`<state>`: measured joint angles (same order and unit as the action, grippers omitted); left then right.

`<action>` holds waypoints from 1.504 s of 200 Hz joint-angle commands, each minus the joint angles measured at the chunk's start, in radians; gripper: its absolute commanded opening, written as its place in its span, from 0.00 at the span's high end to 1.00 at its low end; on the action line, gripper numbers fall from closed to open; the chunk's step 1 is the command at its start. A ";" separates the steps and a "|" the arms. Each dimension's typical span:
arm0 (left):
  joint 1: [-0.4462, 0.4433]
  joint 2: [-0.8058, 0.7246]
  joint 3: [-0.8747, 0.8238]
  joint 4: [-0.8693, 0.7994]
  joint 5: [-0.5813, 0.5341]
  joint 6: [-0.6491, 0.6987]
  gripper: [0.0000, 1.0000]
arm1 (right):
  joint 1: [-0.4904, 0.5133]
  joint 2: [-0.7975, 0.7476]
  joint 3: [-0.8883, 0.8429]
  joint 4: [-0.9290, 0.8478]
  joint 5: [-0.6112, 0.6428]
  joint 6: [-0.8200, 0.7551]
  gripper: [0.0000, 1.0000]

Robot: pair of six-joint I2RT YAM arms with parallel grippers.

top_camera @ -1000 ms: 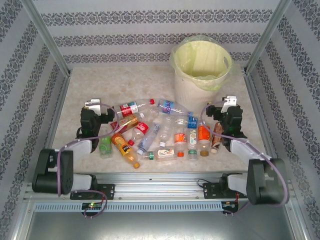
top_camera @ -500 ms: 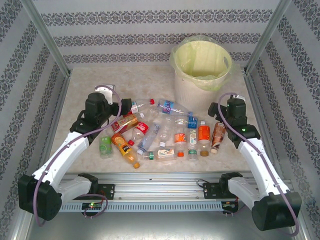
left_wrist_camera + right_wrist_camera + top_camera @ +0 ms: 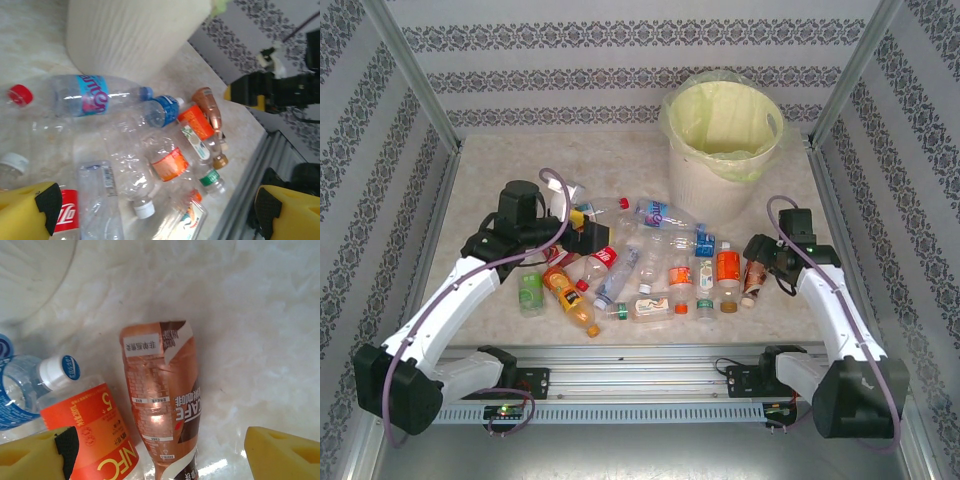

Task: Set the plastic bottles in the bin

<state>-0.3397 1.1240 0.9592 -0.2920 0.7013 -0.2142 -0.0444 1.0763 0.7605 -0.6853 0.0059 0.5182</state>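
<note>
Plastic so thin looks light and crushable; we would pinch the brown bottle (image 3: 160, 390) mid-label, our right gripper (image 3: 161, 456) spread over it.

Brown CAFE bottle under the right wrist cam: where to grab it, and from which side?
Take the brown bottle across its mid-body, coming straight down from above. It lies flat on its side, and the right arm's fingers straddle its width. The orange-label bottle lies close along one side, so that finger probably has to slip into a tight gap. The other side is bare table.
</note>
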 commanded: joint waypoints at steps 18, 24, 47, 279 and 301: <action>-0.034 0.001 -0.002 0.175 0.102 -0.016 0.00 | -0.023 0.089 -0.020 0.031 -0.093 -0.038 0.14; -0.038 0.007 0.010 0.178 0.100 -0.013 0.00 | -0.024 0.104 -0.020 0.042 -0.099 -0.039 0.14; -0.048 0.045 0.062 0.201 0.097 -0.014 0.00 | -0.038 0.168 -0.020 0.078 -0.114 -0.045 0.14; -0.084 0.179 0.122 0.267 0.073 0.033 0.00 | -0.087 0.284 0.021 0.137 -0.056 -0.081 0.42; -0.085 0.177 0.115 0.284 0.074 0.024 0.00 | -0.086 0.215 0.040 0.102 -0.029 -0.077 0.42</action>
<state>-0.4126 1.3159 1.0908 -0.0586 0.7742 -0.1917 -0.1226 1.3689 0.7547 -0.5343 -0.0795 0.4419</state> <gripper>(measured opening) 0.998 0.582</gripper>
